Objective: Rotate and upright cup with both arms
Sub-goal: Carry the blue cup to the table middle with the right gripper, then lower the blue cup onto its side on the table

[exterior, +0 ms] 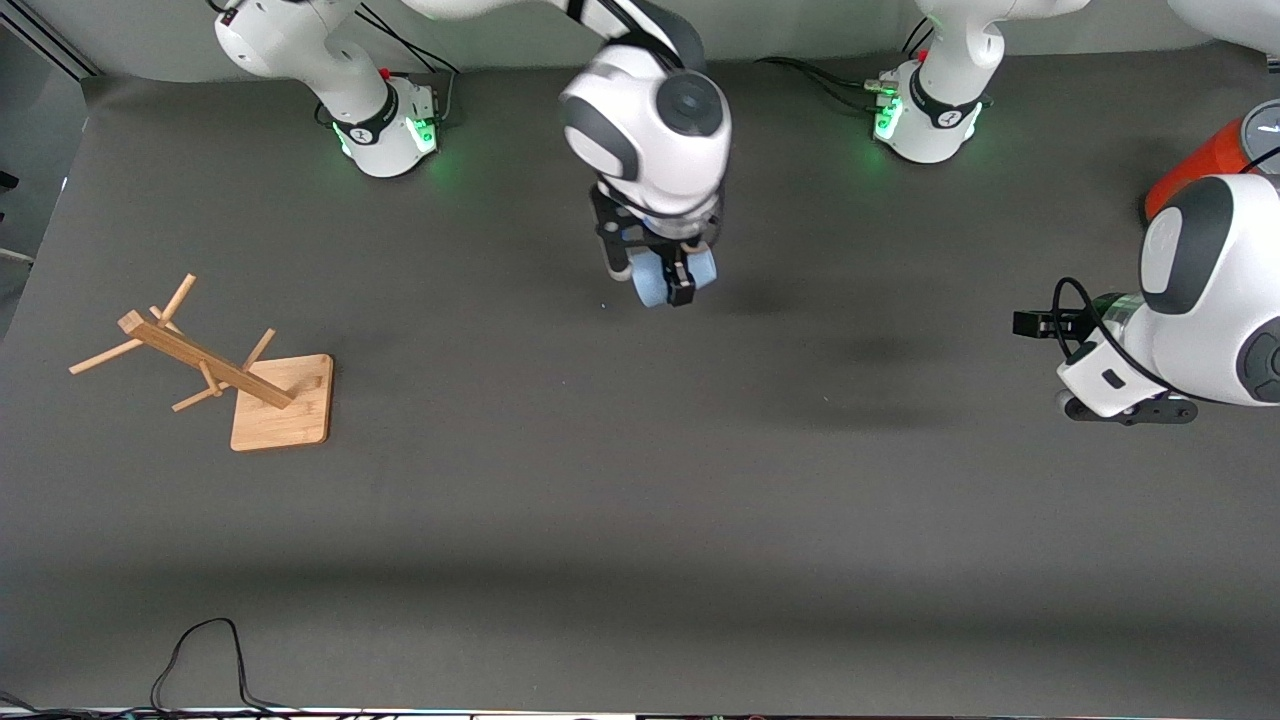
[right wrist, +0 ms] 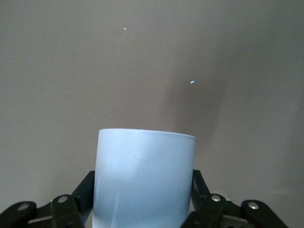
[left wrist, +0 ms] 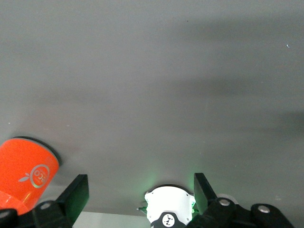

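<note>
Centrally, the right claw point(exterior: 665, 272) pinched the cup point(exterior: 672, 278) above the grey surface point(exterior: 640, 480); the left claw point(left wrist: 137, 192) hung spread, waiting at its own end beside the orange cylinder point(left wrist: 23, 173).

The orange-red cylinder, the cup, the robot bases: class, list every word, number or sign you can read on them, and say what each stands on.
Orange-red cylinder: white round logo with a leaf shape and small characters, too blurred to read.
Left arm's base: round dark emblem, no legible letters.
Cup, held in the right gripper: no text.
Wooden rack: none.
</note>
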{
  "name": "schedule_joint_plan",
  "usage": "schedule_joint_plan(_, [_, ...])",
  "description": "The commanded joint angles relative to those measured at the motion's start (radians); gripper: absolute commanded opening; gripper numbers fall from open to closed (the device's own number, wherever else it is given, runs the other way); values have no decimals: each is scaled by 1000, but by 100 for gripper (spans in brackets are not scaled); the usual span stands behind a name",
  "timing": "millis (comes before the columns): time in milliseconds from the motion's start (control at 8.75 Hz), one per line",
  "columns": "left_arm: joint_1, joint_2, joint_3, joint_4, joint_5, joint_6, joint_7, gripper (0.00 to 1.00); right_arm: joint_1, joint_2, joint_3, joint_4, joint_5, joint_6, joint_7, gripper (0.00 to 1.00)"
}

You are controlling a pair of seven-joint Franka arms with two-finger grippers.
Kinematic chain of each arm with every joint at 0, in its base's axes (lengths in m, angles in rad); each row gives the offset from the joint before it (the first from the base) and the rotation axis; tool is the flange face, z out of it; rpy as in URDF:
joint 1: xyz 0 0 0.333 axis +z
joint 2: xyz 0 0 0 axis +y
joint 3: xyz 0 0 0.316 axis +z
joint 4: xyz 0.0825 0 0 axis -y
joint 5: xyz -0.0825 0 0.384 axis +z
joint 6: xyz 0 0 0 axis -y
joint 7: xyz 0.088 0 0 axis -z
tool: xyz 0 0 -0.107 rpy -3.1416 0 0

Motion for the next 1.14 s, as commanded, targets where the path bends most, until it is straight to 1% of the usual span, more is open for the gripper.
schedule_joint_plan(0, [-29,2,4,9,15,-31,-16,100,23,138,-13,116,-31,14,85,53])
schedule_joint_plan(229, [-41,5,4,9,16,-35,-16,100,34,215,-14,125,-53,75,139,53])
schedule_joint_plan(457, [-46,5,3,14,16,-34,-15,100,34,287,-14,166,-79,83,174,53])
schedule_joint_plan(571, [-48,5,3,19,16,-34,-15,100,34,312,-14,191,-79,83,176,53])
schedule_joint_plan(686, [-51,7,3,20,16,-32,-13,100,34,318,-16,194,-80,85,182,57])
schedule_joint_plan(800, [-51,7,3,20,18,-32,-13,100,34,324,-16,192,-80,95,184,64])
schedule_joint_plan(914, [-52,7,4,20,18,-32,-13,100,34,332,-17,192,-80,97,187,86])
schedule_joint_plan(1029, [-51,7,4,20,18,-32,-12,100,34,332,-19,192,-80,97,194,100])
